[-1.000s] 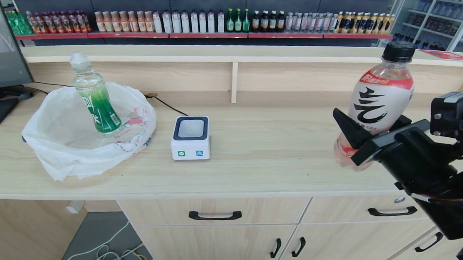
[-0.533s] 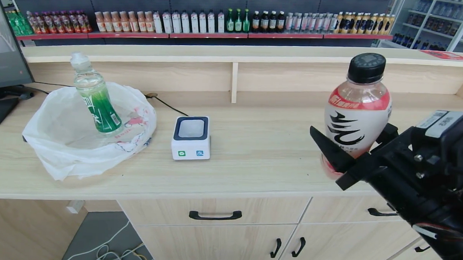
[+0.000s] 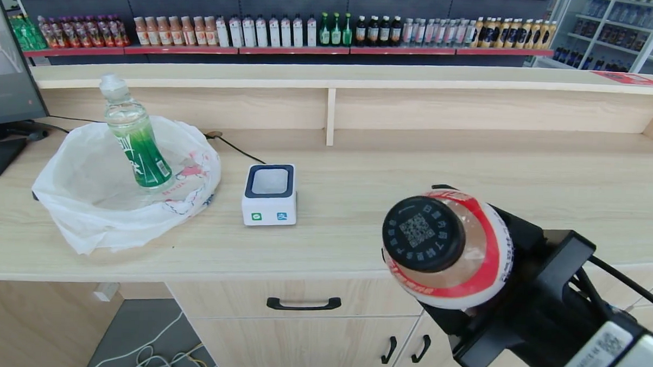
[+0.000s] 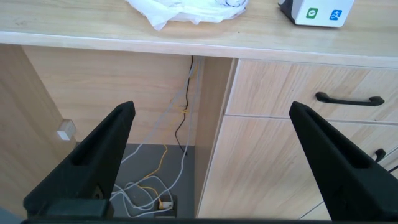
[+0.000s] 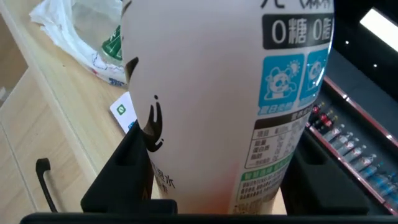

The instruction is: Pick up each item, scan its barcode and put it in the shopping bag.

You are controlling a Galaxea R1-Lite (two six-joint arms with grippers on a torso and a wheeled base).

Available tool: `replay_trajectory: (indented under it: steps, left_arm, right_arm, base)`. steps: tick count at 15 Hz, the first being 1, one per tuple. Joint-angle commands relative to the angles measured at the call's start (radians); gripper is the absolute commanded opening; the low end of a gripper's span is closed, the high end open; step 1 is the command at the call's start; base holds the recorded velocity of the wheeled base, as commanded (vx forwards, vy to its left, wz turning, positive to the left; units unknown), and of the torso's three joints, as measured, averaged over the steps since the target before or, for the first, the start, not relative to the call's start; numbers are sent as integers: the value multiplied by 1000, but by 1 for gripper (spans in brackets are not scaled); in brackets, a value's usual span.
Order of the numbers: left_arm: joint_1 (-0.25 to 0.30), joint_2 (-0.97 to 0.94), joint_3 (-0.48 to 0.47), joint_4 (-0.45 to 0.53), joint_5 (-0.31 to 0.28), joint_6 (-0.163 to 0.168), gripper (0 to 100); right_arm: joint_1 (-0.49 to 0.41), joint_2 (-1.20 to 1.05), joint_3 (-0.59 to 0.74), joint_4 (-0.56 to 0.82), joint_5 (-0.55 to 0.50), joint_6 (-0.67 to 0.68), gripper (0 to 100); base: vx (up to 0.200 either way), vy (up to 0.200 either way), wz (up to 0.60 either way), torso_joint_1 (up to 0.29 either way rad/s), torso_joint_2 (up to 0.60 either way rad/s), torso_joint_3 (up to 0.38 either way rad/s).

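1. The right gripper (image 5: pixel 217 186) is clamped on a clear plastic drink bottle with a white label, red band and black cap (image 3: pixel 457 248). One black finger presses against each side of the label.
2. The held bottle is in the air at the near right, over the near edge of the light wooden counter (image 3: pixel 392 169). It is tipped over so that its round black cap (image 3: pixel 423 233) points toward the head camera, with a printed square code on top.
3. In the right wrist view the bottle's label shows blue panels and a block of small print. The barcode itself cannot be made out.
4. The left gripper (image 4: pixel 210 115) is a little above the counter's height, in front of its near edge, facing the cabinet front. Its two black fingers are spread wide with nothing between them.
5. A white box scanner with a dark blue framed window on top (image 3: pixel 270 195) sits mid-counter, to the left of the held bottle and well apart from it.
6. A crumpled white plastic shopping bag (image 3: pixel 81 207) lies open on the left of the counter, just beside the scanner.
7. A clear bottle with a green label and pale cap (image 3: pixel 137 141) stands in the bag, leaning to the left.
8. A dark monitor (image 3: pixel 4 69) stands at the far left edge. Shelves of bottled drinks (image 3: pixel 310 31) run along the far wall.
9. Drawers with black handles (image 3: pixel 303 304) front the counter, and loose cables (image 4: pixel 149 186) lie on the floor beneath its left side.
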Motion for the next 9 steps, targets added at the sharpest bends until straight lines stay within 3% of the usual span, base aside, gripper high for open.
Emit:
replay_trajectory:
  steps: [1, 6, 9]
  left_arm:
    - [0, 0, 0, 0, 1, 0, 100]
    - [0, 0, 0, 0, 1, 0, 100]
    - [0, 0, 0, 0, 1, 0, 100]
  right_arm:
    - [15, -23, 38, 0, 12, -38, 0]
    - [78, -55, 113, 0, 17, -187, 0]
    - [183, -8, 72, 0, 71, -263, 0]
  base:
    - [0, 0, 0, 0, 0, 0]
    - [0, 0, 0, 0, 0, 0]
    - [0, 0, 0, 0, 0, 0]
